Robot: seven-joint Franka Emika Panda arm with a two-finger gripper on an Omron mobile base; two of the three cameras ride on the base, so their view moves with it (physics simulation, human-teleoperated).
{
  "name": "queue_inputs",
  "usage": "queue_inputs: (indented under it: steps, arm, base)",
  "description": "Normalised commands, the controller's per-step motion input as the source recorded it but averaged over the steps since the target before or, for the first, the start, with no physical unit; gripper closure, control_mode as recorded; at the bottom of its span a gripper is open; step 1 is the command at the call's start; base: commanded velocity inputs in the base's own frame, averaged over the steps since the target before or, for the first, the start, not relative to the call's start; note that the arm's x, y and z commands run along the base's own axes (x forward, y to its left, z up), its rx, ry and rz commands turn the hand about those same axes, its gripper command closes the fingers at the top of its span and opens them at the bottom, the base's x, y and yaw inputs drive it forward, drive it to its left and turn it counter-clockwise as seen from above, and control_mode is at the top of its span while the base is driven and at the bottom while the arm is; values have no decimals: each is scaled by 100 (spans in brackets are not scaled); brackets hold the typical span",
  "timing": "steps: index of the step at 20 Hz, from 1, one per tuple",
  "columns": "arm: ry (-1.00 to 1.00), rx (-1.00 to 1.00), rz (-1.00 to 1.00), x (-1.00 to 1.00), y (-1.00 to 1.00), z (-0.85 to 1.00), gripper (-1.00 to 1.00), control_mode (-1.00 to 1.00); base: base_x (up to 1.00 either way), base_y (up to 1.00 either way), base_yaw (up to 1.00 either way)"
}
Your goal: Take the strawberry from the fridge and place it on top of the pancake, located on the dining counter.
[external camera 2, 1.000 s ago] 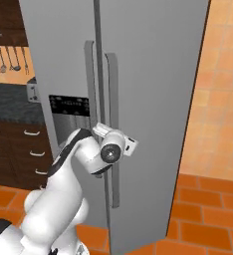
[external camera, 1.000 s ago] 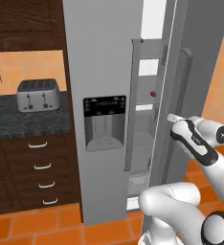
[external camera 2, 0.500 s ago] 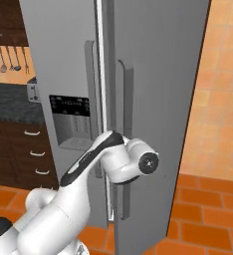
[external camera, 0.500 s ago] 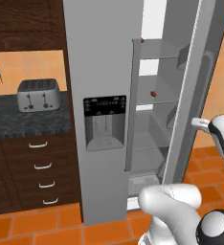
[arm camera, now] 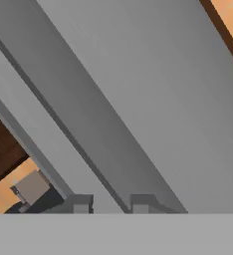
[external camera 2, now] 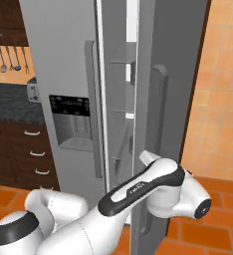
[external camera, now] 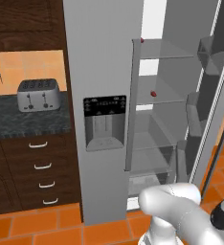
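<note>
The fridge (external camera: 109, 72) is seen with its right door swung open, glass shelves exposed at upper right. The strawberry (external camera: 153, 94) is placed on the middle shelf; another small red item (external camera: 142, 40) sits on the shelf above. The gripper (arm camera: 111, 203) is pressed against the door, its jaws narrowly parted; whether anything is gripped cannot be told.

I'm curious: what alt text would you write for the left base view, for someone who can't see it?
A tall grey fridge stands with its right door swung open, showing glass shelves; a small red strawberry sits on one shelf and another small red item on the shelf above. To the left, a silver toaster rests on a dark counter. The robot's white arm fills the lower right corner.
</note>
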Motion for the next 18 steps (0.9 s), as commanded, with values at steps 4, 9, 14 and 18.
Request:
queue_inputs:
  steps: [4,9,14,18]
  arm:
    - [-54,1,-3,-100,22,64,100,-100]
    - [-34,-6,-11,-100,85,79,100,-100]
    - [-22,-14,-17,-95,100,72,100,-100]
    - [-5,-7,-31,-54,100,41,100,-100]
  base:
    - [0,0,0]
    - [0,0,0]
    - [0,0,0]
    - [0,0,0]
